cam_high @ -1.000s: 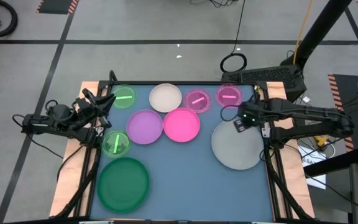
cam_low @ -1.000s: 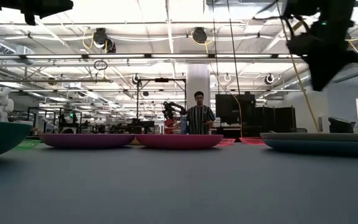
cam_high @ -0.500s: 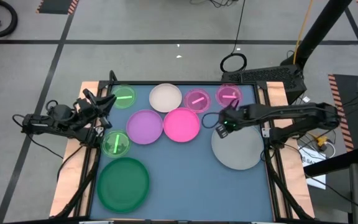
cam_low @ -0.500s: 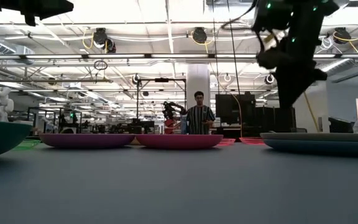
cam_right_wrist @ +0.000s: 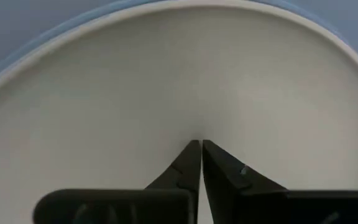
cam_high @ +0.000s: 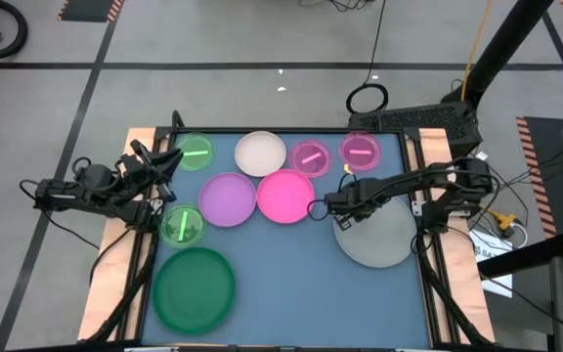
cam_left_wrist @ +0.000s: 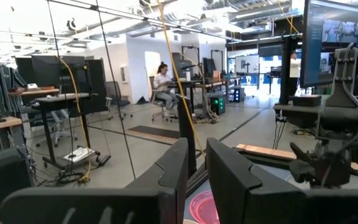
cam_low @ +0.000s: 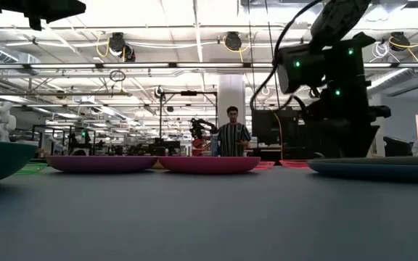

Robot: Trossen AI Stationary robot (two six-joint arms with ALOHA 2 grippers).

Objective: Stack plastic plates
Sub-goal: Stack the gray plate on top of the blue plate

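The large white plate lies at the table's right, on a blue plate whose rim shows beneath it. My right gripper is shut and points down over the white plate's left part; touch cannot be told. Left of it lie the hot pink plate and the purple plate. A smaller white plate and two small pink plates lie behind. My left gripper waits by a small green plate, with a narrow gap between its fingers.
A large dark green plate fills the near left corner, with a second small green plate behind it. Bare blue table lies in the near middle. A black frame borders the table. People stand in the room beyond.
My right gripper has moved from over the white plate's far part a little to the left and nearer. It has come down from high above the table to just over the plate's left part. The plates and the left arm have stayed put.
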